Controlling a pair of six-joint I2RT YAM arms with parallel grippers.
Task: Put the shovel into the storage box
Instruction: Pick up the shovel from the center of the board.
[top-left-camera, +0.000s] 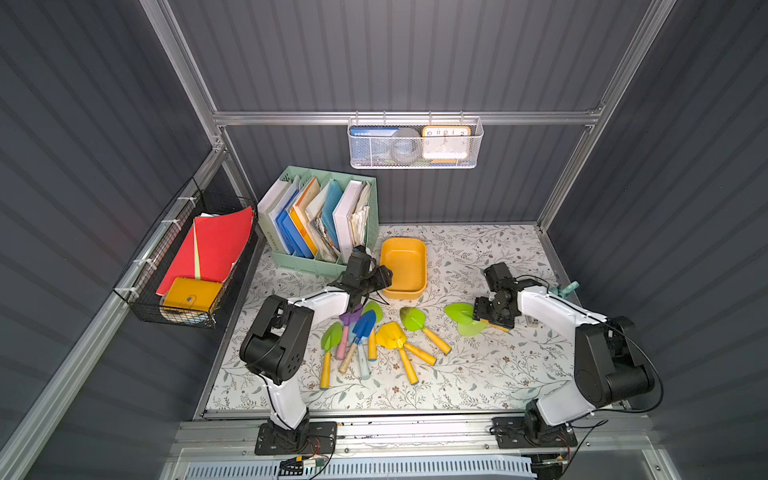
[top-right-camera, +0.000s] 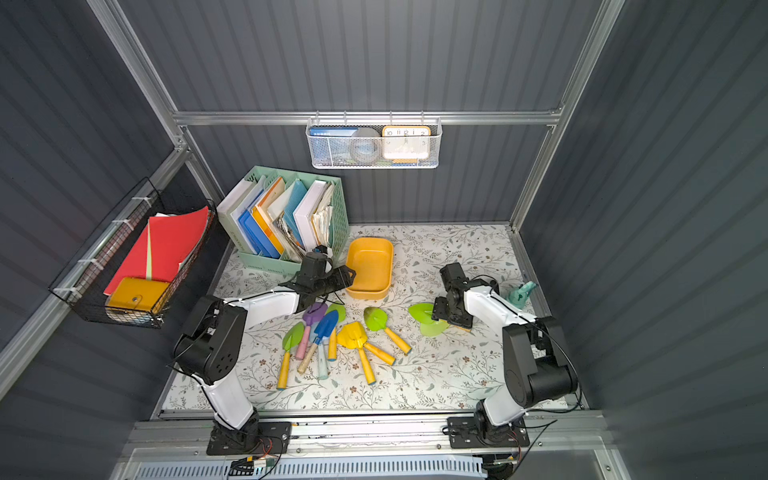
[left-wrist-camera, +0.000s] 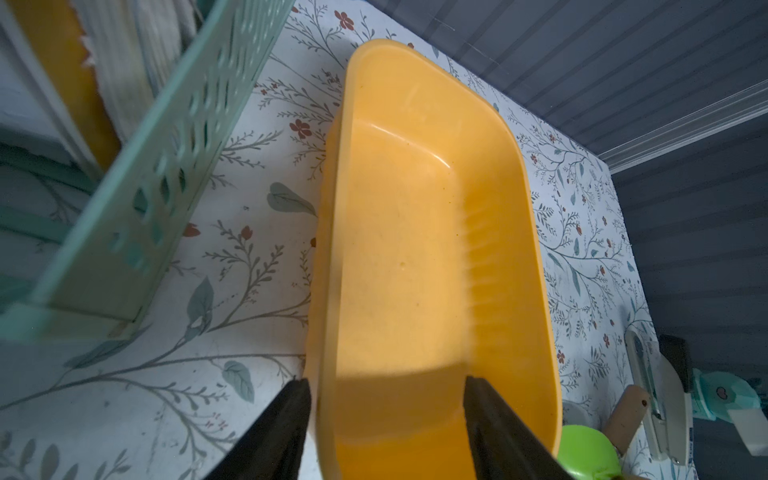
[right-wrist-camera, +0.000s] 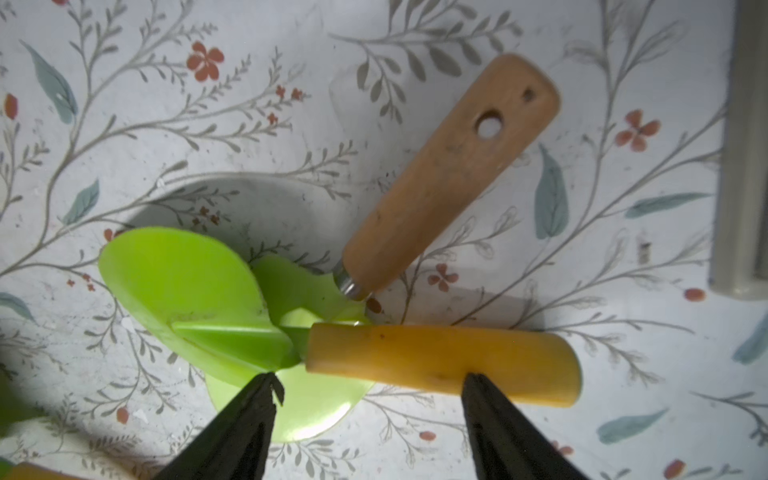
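Note:
The storage box (top-left-camera: 404, 266) (top-right-camera: 370, 262) is a shallow yellow-orange tub, empty, standing beside the file organiser. My left gripper (top-left-camera: 384, 277) (left-wrist-camera: 388, 382) is open at the tub's near left corner, one finger outside the wall and one inside. Two green-bladed shovels lie crossed on the right. The upper one (top-left-camera: 457, 311) (right-wrist-camera: 178, 282) has a yellow handle (right-wrist-camera: 440, 361); the lower one has a wooden handle (right-wrist-camera: 449, 174). My right gripper (top-left-camera: 494, 322) (right-wrist-camera: 370, 378) hangs open just over the yellow handle, holding nothing. Several more shovels (top-left-camera: 365, 332) lie heaped mid-table.
A mint-green file organiser (top-left-camera: 320, 220) full of folders stands at the back left, close to the tub. A black wire basket (top-left-camera: 187, 257) hangs on the left wall, a white mesh basket (top-left-camera: 415, 143) on the back rail. A teal object (top-left-camera: 567, 289) sits at the right edge.

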